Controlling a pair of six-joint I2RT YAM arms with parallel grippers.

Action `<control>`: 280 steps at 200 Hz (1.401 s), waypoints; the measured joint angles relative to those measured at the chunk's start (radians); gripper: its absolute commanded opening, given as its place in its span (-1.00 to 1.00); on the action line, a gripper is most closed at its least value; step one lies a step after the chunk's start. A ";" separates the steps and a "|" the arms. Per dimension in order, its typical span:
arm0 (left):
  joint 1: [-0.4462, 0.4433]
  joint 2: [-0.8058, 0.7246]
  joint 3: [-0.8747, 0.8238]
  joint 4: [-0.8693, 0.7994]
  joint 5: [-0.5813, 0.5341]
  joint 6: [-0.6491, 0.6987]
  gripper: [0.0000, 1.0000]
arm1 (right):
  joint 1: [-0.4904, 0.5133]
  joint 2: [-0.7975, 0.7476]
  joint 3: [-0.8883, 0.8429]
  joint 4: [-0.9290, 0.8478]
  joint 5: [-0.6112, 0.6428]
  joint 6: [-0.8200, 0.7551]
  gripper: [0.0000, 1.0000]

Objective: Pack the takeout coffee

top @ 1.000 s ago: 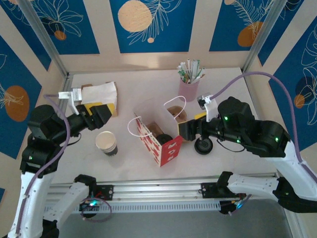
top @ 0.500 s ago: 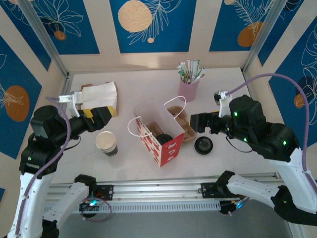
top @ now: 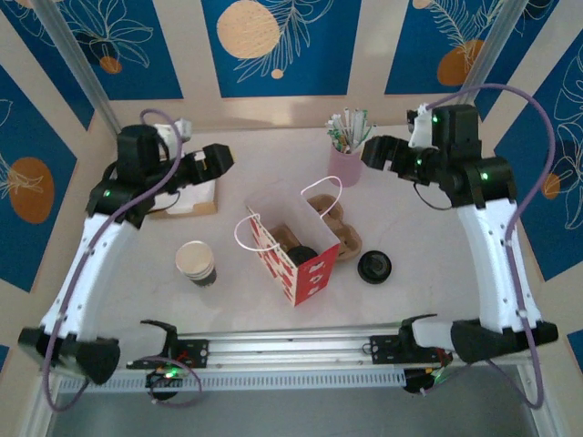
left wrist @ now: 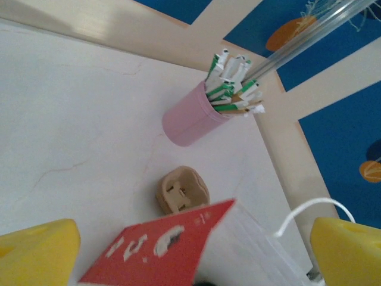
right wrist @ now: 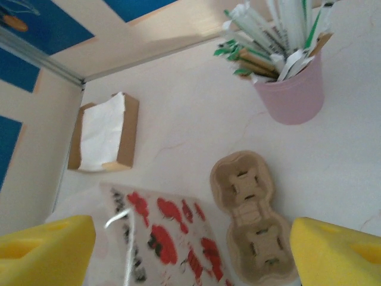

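The takeout coffee cup (top: 196, 261), a small paper cup with a dark band and white inside, stands lidless on the table left of the red-and-white bag (top: 288, 244). The bag stands upright and open with something dark and round inside. My left gripper (top: 219, 157) hangs open high above the napkin box, well back from the cup. In the left wrist view its yellow fingertips (left wrist: 38, 250) sit wide apart over the bag (left wrist: 172, 247). Raised beside the pink cup, my right gripper (top: 376, 150) is open and empty, its yellow pads (right wrist: 336, 253) spread over the bag (right wrist: 166, 238).
A separate flat black lid (top: 374, 266) lies right of the bag. A tan two-cup carrier (top: 339, 228) sits behind it. The pink cup of sticks (top: 347, 157) stands at the back. A napkin box (top: 187, 193) is at the back left.
Both arms have pulled back from the table's middle: the left from beside the paper cup to above the napkin box, the right from the black lid to beside the pink cup.
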 measured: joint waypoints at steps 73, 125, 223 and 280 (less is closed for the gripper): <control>0.018 0.372 0.189 0.024 0.045 0.062 0.24 | -0.039 0.383 0.175 0.043 0.015 -0.040 -0.18; 0.018 0.447 0.190 0.048 0.069 0.064 0.20 | 0.015 0.629 0.395 0.012 0.020 -0.090 -0.29; 0.018 0.453 0.167 0.097 0.080 0.063 0.19 | 0.076 0.783 0.547 -0.101 0.140 -0.182 -0.36; 0.018 0.453 0.159 0.104 0.084 0.063 0.19 | 0.079 0.817 0.594 -0.123 0.156 -0.195 -0.45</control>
